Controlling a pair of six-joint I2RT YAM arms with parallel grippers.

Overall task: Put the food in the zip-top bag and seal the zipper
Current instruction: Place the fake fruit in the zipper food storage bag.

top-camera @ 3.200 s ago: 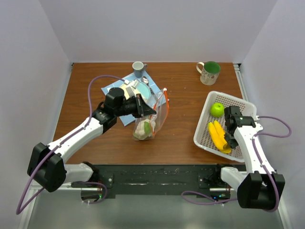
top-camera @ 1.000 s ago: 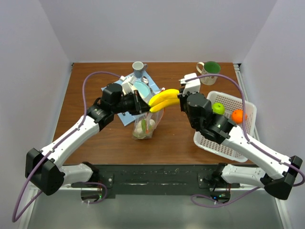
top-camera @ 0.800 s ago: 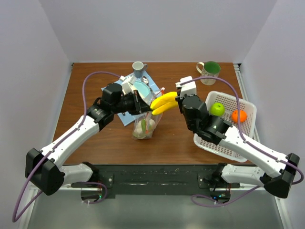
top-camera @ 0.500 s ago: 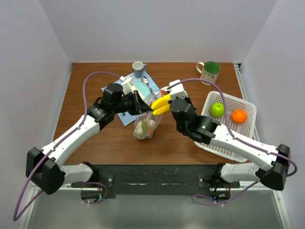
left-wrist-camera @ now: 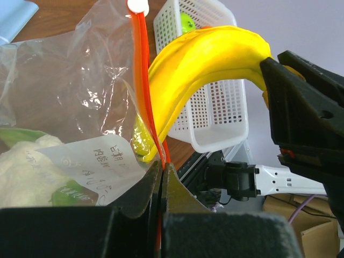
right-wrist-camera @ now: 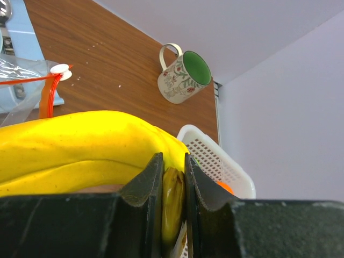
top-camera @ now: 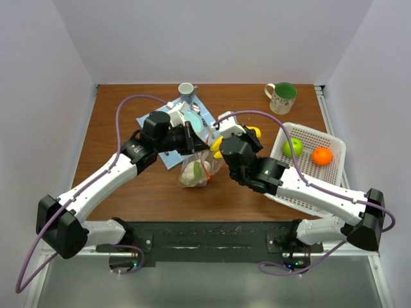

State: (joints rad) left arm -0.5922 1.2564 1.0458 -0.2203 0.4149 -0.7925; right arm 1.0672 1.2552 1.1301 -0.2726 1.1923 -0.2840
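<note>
Banana (left-wrist-camera: 209, 59) is hanging over the mouth of the zip-top bag (top-camera: 192, 168), with the right pincer (right-wrist-camera: 171, 161) pinching its stem end, the two fingers squeezing the stalk between them. Its free end is dipping past the zipper (left-wrist-camera: 144, 86) and is showing pale through the clear plastic just inside the bag. It is looking glossy and bright yellow, two curved fruits joined at one stalk.

The left pincer (left-wrist-camera: 162, 171) is pressing its fingers together on the bag's mouth edge, right at the orange-red strip, and is holding that side of the bag up off the worktop (top-camera: 244, 102). The bag is looking crinkly and transparent, with a white label on its wall and a white slider at the strip's far end. Inside it one pale green leafy piece (left-wrist-camera: 24, 161) is lying at the bottom.

To the right of the bag one white basket (top-camera: 302, 192) is sitting, carrying one green apple (top-camera: 292, 147) and one orange (top-camera: 322, 156). Beyond the bag one blue cloth (top-camera: 149, 122) is lying, with one small grey cup (top-camera: 186, 91) standing at its far corner. Beyond the bag to the right one flowered mug (top-camera: 281, 97) with a green inside is standing.
</note>
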